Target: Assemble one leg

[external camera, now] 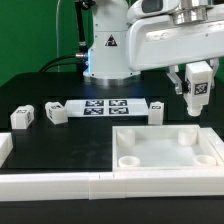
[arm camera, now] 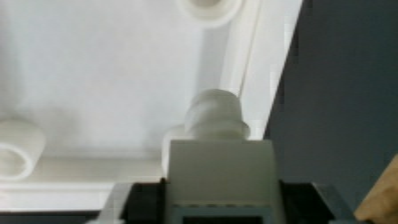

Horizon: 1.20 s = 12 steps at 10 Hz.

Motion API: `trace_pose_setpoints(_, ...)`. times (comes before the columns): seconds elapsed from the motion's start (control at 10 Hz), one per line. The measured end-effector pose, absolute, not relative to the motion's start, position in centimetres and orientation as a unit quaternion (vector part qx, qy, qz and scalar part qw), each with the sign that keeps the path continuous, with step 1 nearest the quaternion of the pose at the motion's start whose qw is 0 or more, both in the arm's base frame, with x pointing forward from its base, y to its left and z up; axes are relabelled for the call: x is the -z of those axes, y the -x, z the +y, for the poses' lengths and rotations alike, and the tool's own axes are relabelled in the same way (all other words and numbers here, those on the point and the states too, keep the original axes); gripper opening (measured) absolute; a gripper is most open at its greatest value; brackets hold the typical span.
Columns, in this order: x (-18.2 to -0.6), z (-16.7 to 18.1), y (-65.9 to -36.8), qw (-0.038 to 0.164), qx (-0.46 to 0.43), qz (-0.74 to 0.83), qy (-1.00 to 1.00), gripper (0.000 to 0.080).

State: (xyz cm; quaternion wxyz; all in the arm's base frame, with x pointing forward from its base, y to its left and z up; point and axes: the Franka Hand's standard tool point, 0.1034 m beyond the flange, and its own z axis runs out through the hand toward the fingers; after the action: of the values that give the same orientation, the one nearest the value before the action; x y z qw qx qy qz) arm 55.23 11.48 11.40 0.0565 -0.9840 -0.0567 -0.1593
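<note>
The black table [external camera: 40, 140] fills the exterior view, with the white robot arm [external camera: 170, 40] reaching in from one o'clock. A big white square tray [external camera: 150, 128] lies at five o'clock. Round sockets sit in its corners, all four clear from outside [external camera: 128, 157] [external camera: 185, 137] and two of them under the wrist camera [arm camera: 214, 8] [arm camera: 15, 145]. A long white rail [external camera: 50, 180] runs along the table edge at six o'clock. The marker board [external camera: 105, 105] lies flat near the centre. Three loose legs rest on the table, two at nine o'clock [external camera: 22, 117] [external camera: 55, 112] and one just beside the board's three o'clock end [external camera: 157, 108]. The jaws are clamped on the leg [external camera: 197, 93], tag facing outward. It hangs in the air at three o'clock above the tray's far corner. In the wrist view the leg [arm camera: 222, 160] points its round peg [arm camera: 214, 108] at the tray [arm camera: 107, 80] close to the rim.
</note>
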Motion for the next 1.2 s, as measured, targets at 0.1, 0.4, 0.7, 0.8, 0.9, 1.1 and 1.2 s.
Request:
trace_pose_setpoints(0.1, -11.5, 11.1, -55.6, 0.051, 0.199, -0.054, 0.977, 0.0290)
trace_pose_setpoints(0.4, -9.9, 11.2, -58.2, 0.050, 0.192, -0.072, 0.978, 0.0290)
trace_pose_setpoints(0.7, -8.9, 11.2, -61.0, 0.051, 0.195, -0.082, 0.976, 0.0290)
trace_pose_setpoints(0.8, -8.8, 10.9, -61.9, 0.050, 0.197, -0.085, 0.975, 0.0290)
trace_pose_setpoints(0.9, -8.9, 10.6, -62.0, 0.047, 0.215, -0.082, 0.972, 0.0290)
trace_pose_setpoints(1.1, -8.7, 10.6, -61.8, 0.047, 0.211, -0.082, 0.973, 0.0291)
trace_pose_setpoints(1.2, -8.2, 10.5, -61.7, 0.046, 0.210, -0.082, 0.973, 0.0291)
